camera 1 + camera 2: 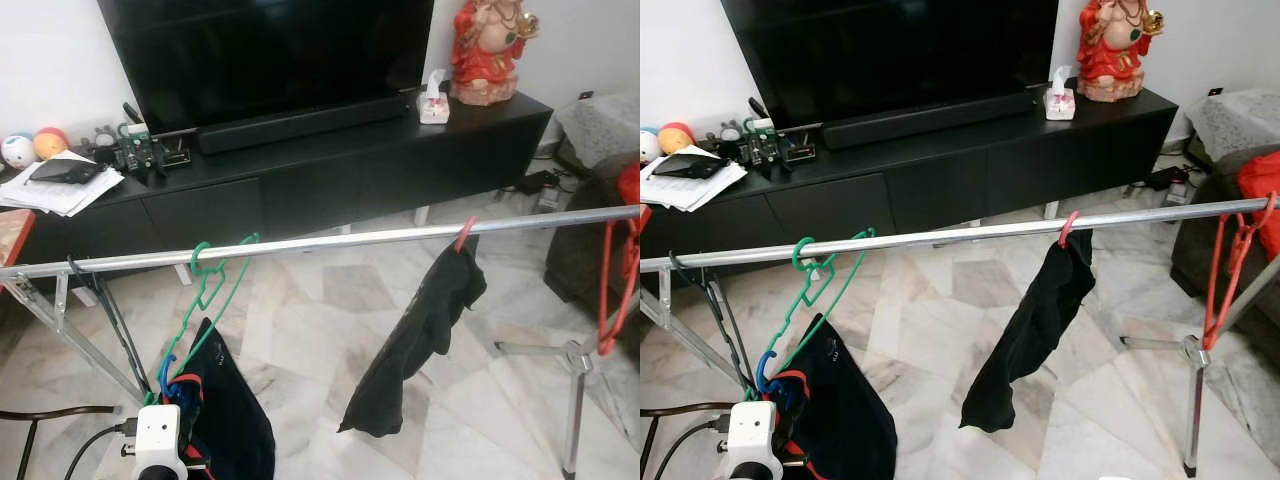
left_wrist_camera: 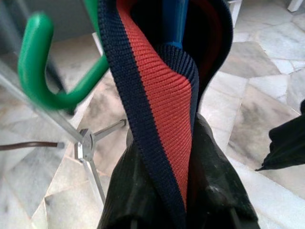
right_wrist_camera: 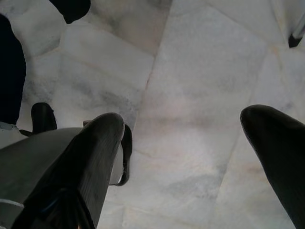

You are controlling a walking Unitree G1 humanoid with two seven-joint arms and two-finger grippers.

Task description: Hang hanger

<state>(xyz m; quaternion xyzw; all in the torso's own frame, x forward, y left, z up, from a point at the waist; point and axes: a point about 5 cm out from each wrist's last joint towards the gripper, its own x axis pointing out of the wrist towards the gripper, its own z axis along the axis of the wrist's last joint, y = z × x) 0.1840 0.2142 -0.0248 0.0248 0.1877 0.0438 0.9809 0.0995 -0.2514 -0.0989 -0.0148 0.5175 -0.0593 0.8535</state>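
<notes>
Your left gripper is pinched on the navy-and-red collar of the shirt, which hangs on the blue hanger; its hook is still off the rail. A black garment hangs from a red hook further right, and a red hanger near the right end. Your right gripper hangs over the marble floor, fingers spread, seemingly idle.

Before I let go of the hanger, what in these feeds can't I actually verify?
- Left claw fingertips: left wrist view, hidden under the navy-and-red collar.
- Blue hanger lower end: eye views, hidden behind the dark garment.
- Red hanger hook on the rail: left eye view, cut off by the edge.
</notes>
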